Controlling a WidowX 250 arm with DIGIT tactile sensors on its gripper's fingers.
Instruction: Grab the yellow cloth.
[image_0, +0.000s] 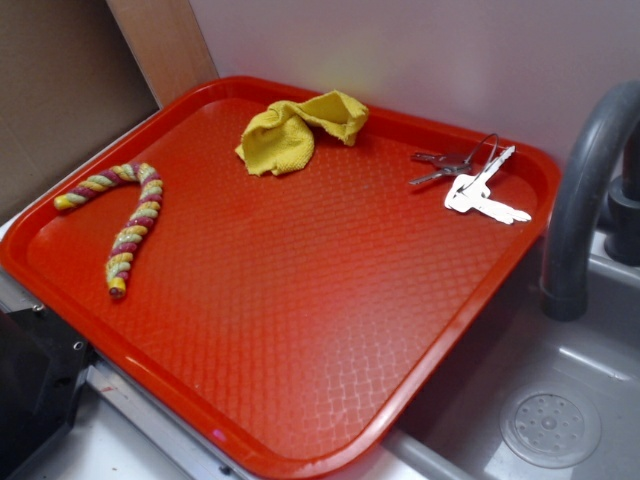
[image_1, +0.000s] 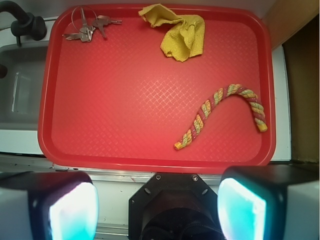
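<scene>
— Where is the yellow cloth (image_1: 182, 35) from the jaws (image_1: 157, 207)?

— In the wrist view, going left to right along the tray's (image_1: 150, 159) far edge: keys (image_1: 87, 29) near the far left corner, then the cloth, bunched, just right of the middle. The jaws hang over the near edge, apart, with nothing between them. So the cloth lies straight across the tray, slightly right.

— Does it have a long axis?

— Loosely. It runs along the far edge, one flap trailing toward the keys.

— Anything in the way?

— The striped rope (image_1: 222, 112) lies toward the right edge, between near and far. I judge the path passes just left of it.
</scene>
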